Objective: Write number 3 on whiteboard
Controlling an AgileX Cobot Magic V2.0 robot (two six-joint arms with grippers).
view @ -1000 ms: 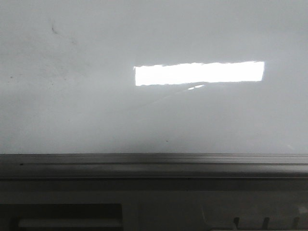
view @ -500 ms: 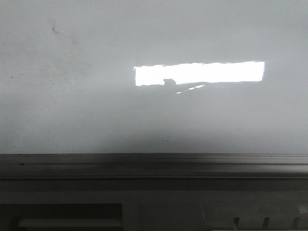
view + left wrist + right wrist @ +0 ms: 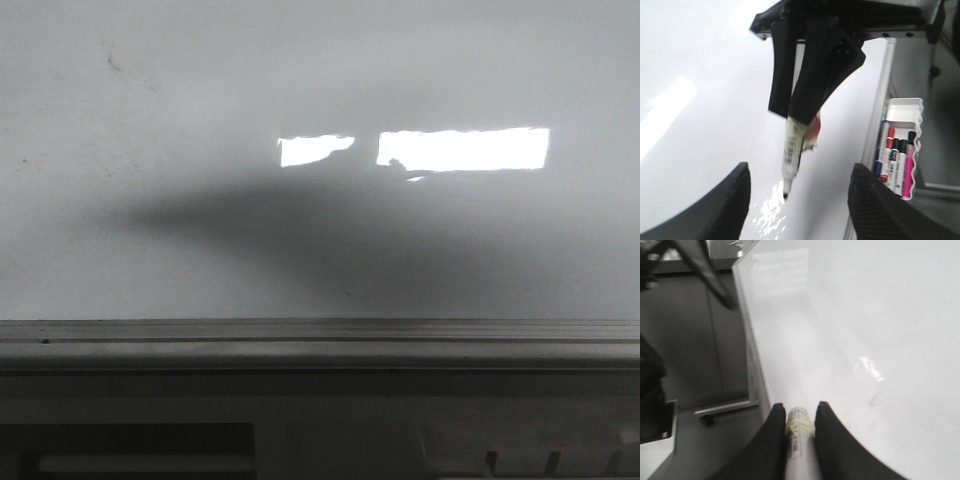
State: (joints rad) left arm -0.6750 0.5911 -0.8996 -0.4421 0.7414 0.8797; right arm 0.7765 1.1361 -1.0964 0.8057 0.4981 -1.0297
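Note:
The whiteboard fills the front view, with a grey metal edge strip below it. No line of the number 3 shows on it. Neither gripper shows in the front view, only a dark shadow on the board. My right gripper is shut on a white marker. It also shows in the left wrist view, holding the marker tip-down close to the board; whether the tip touches, I cannot tell. My left gripper is open and empty, facing the marker.
A white tray with several markers hangs beside the board's metal edge. A bright rectangular light reflection lies on the board. The board's edge and a dark floor with a stand foot show in the right wrist view.
A broad dark shadow has spread leftwards across the board. A dark reflection has grown and now splits the bright light patch in two.

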